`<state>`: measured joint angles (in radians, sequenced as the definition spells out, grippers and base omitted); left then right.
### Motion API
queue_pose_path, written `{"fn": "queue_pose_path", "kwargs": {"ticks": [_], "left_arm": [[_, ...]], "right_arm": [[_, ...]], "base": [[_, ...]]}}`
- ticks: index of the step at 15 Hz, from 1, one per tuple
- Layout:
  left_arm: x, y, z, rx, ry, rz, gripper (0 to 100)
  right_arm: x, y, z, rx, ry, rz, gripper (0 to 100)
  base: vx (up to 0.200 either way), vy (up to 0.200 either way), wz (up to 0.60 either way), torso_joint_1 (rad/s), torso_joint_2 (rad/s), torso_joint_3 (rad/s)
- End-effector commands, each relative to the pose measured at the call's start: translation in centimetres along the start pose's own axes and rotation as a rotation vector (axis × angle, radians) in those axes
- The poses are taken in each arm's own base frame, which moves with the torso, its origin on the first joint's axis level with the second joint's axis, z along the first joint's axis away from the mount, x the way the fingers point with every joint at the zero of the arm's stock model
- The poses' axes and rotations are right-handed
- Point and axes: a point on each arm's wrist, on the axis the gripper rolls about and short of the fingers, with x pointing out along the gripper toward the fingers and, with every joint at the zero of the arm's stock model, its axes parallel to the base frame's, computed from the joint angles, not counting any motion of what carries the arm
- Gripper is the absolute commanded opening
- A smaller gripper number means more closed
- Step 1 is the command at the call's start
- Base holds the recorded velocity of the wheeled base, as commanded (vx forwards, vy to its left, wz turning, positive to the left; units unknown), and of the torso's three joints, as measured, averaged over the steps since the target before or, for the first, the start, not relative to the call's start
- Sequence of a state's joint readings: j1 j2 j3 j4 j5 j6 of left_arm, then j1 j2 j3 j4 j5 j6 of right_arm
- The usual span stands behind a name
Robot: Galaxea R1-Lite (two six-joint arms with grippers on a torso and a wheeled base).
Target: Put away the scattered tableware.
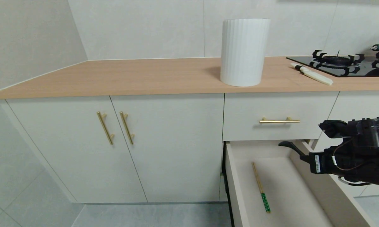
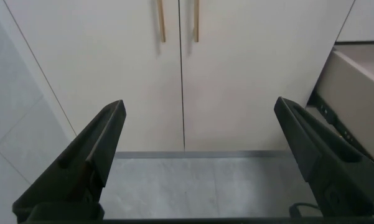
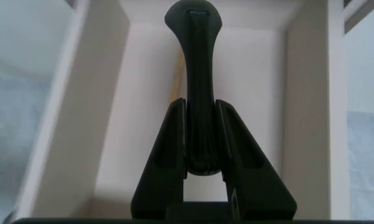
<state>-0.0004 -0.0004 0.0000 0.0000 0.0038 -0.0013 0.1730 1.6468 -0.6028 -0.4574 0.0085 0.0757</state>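
My right gripper (image 1: 305, 155) is clamped on one black utensil (image 1: 288, 146), its two fingers pressed against the narrow handle while the rounded end sticks out ahead of them. It hangs above the back right corner of the one open drawer (image 1: 232, 176), close to the drawer's right wall. In the drawer I count a single set of wooden chopsticks (image 1: 260, 190) with green ends, lying together on the drawer floor nearer its left wall and well apart from the utensil I hold; whether that is one stick or two I cannot tell. My left gripper (image 2: 199, 109) has its two fingers spread wide with nothing between them, low down and facing the two cabinet doors (image 2: 249, 81). Each door carries one brass handle, and the pair sit side by side at the seam. Above the open drawer is one closed drawer (image 1: 279, 108) with one brass handle. On the table (image 1: 145, 75) stands one white ribbed cylinder (image 1: 243, 52), upright. To its right lies one pale long item (image 1: 312, 75) with a dark band, just beside the black gas hob (image 1: 337, 64).
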Motion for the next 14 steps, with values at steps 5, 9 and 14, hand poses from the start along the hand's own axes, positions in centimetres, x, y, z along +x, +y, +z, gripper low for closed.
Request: {"fn": "queue_pose_path", "kwargs": {"ticks": [5, 9, 14], "left_arm": [[0.0, 0.0, 0.0, 0.000, 0.000, 0.001, 100], [0.0, 0.0, 0.0, 0.000, 0.000, 0.001, 100], [0.0, 0.0, 0.0, 0.000, 0.000, 0.001, 100]], "right_arm": [[1.0, 0.4, -1.1, -0.030, 0.005, 0.012, 0], [3.5, 0.9, -2.7, -0.044, 0.099, 0.022, 0], [10.1, 0.6, -7.1, -0.036, 0.234, -0.012, 0]], "base": [[0.000, 0.000, 0.00, -0.018, 0.07, 0.045], [0.000, 0.000, 0.00, 0.000, 0.00, 0.000], [0.000, 0.000, 0.00, 0.000, 0.00, 0.000]]}}
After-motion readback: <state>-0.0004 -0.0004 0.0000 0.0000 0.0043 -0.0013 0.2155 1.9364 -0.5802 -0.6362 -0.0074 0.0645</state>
